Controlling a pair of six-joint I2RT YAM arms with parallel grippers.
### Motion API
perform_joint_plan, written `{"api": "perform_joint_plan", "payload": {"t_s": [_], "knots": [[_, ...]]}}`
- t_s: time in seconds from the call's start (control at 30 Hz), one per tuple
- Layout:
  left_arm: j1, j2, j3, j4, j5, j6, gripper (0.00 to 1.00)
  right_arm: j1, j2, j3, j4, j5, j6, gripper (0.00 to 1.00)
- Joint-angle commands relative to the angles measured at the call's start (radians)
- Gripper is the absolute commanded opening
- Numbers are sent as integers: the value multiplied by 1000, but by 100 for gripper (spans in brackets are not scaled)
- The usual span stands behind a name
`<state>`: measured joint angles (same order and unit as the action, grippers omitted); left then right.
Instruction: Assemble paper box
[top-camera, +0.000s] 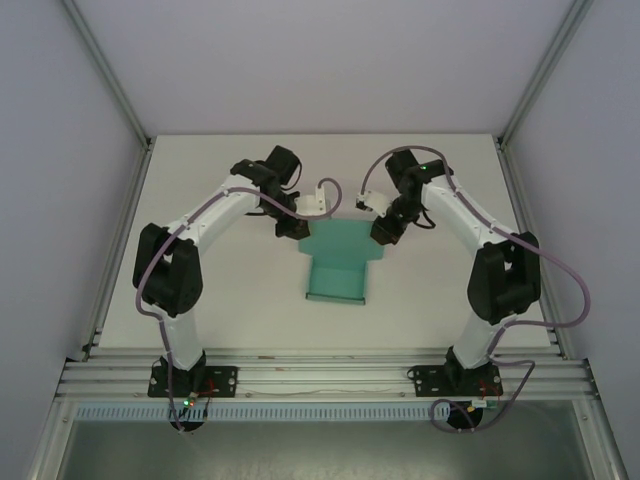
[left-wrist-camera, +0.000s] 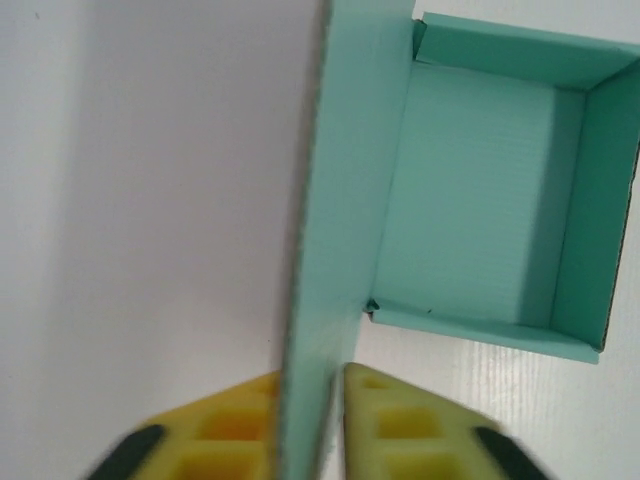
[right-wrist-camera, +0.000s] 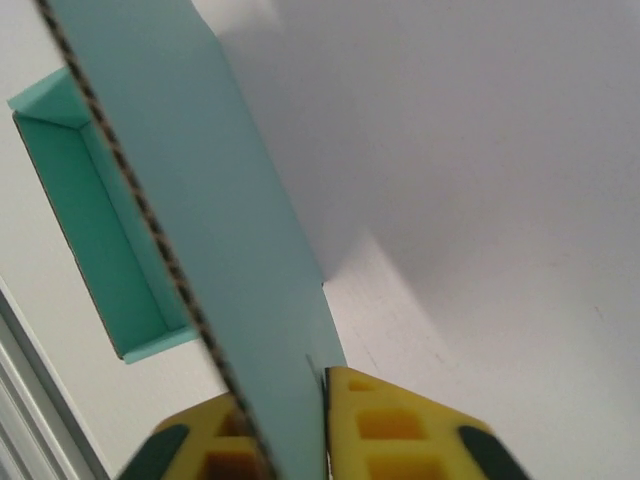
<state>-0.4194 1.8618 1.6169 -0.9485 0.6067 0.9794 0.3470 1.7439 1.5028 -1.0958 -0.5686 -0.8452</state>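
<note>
The teal-green paper box (top-camera: 338, 262) lies mid-table, its near part folded into a low tray, its far panel spread toward the back. My left gripper (top-camera: 293, 226) is shut on the far panel's left flap; the left wrist view shows that flap (left-wrist-camera: 340, 200) standing on edge between the yellow fingers (left-wrist-camera: 400, 420), the open tray (left-wrist-camera: 490, 200) to its right. My right gripper (top-camera: 385, 230) is shut on the right flap; in the right wrist view that flap (right-wrist-camera: 200, 200) runs up from between the yellow fingertips (right-wrist-camera: 390, 420), its corrugated edge showing, the tray (right-wrist-camera: 90, 220) at left.
The white table (top-camera: 220, 280) lies inside grey enclosure walls with aluminium frame posts (top-camera: 105, 70). A slotted aluminium rail (top-camera: 320, 378) carrying both arm bases runs along the near edge. Light purple cables loop off each arm.
</note>
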Motion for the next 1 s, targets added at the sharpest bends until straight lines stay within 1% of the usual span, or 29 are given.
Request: {"api": "perform_joint_plan", "payload": {"t_s": [0.0,0.03,0.17,0.23,0.3,0.37,0.43,0.53,0.6,0.67,0.77,0.87,0.93,0.97], "knots": [[-13,20,24,0,-21,-47,3,-1,-7,12,-5,36,57,3],[-16,20,26,14,-31,-71,0,4,-14,0,23,66,89,0],[-31,21,34,102,-109,-206,0,31,-78,-47,199,225,287,0],[-33,20,38,173,-166,-318,0,44,-114,-59,285,286,415,0],[-35,26,54,221,-218,-433,0,56,-141,-71,375,366,595,0],[-37,29,69,266,-241,-563,0,70,-157,-90,447,430,780,0],[-40,33,83,303,-261,-701,0,100,-166,-118,513,508,917,0],[-45,26,64,378,-327,-902,0,140,-169,-172,641,606,1122,0],[-48,22,28,447,-332,-1018,0,147,-156,-213,740,626,1249,0],[-54,24,-4,504,-334,-1116,0,160,-134,-246,812,691,1365,0],[-71,25,-47,573,-351,-1213,0,185,-97,-239,843,762,1466,0],[-86,22,-78,617,-373,-1279,0,213,-66,-215,863,810,1508,0],[-89,18,-99,646,-366,-1312,0,227,-47,-207,881,813,1515,0],[-91,16,-115,660,-390,-1330,0,234,-41,-214,899,810,1513,0]]}}
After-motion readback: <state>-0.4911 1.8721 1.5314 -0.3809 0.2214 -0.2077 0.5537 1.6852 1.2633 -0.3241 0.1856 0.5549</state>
